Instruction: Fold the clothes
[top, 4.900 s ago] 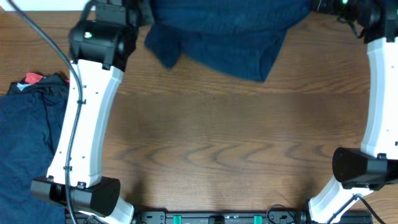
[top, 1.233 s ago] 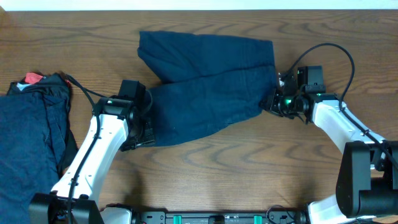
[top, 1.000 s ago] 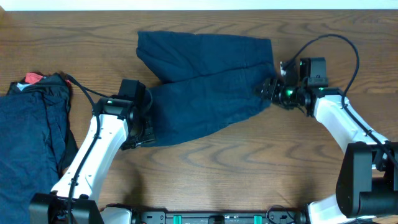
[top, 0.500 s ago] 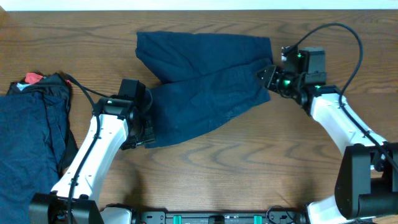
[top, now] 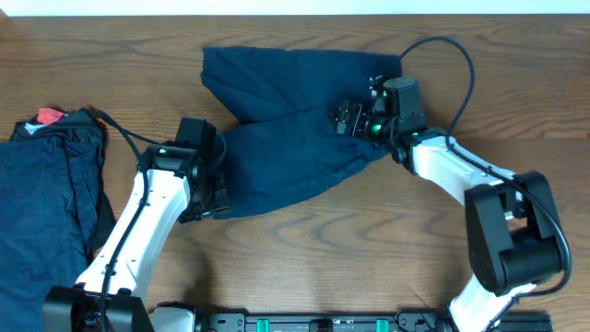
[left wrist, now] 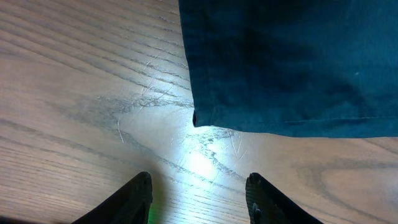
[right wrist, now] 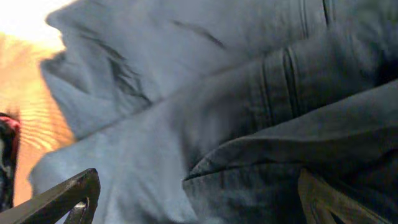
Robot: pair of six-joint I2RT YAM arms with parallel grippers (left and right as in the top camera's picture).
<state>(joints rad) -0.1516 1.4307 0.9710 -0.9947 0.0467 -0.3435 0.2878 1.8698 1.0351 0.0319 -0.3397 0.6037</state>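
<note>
— Where does it all stand?

— The navy garment [top: 295, 148] lies doubled over on the table [top: 323, 258], directly beneath the right gripper [right wrist: 199, 177]. That gripper's fingers are spread wide and pinch nothing. The left gripper [left wrist: 198, 177] is spread too and empty, a hand's breadth above the wood. The garment's hem corner [left wrist: 196, 118] sits just ahead of its fingertips, not touching them.

— So what could spoil it?

— The right one, I'd say. A seamed fold and several layers are bunched between its fingers. If it closes there it could catch only the top layer, or two at once, and the fold would drag crooked.

— And the left?

— If it pushes forward at that height, it will pass over the corner rather than get under it.

— The rest?

— The other clothes [top: 41, 221], with a red piece [top: 48, 116] among them, lie well off to the left gripper's outer side. A wide swing of that arm could snag them.
</note>
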